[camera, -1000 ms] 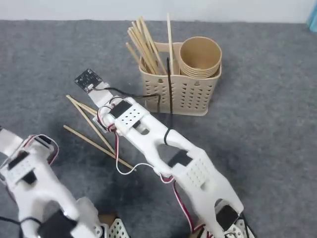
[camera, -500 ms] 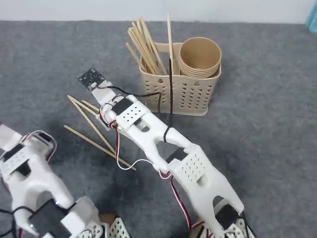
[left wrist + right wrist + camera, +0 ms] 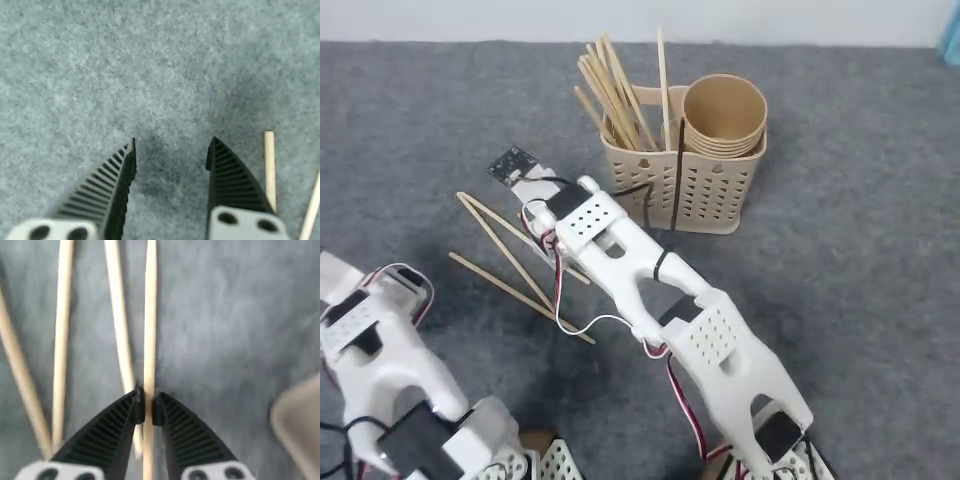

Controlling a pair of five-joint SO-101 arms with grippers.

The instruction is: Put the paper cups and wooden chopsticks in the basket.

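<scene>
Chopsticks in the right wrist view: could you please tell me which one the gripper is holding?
The chopstick clamped in the right gripper; the other sticks lie loose on the carpet alongside.

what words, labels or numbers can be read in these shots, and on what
None can be read. The basket, the paper cups and the chopsticks carry no visible print. Any marks on the small dark board on the right arm are too small to read.

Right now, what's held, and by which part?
Right gripper pinches one chopstick along its shaft, at the fingertips; left gripper is open, empty.
</scene>
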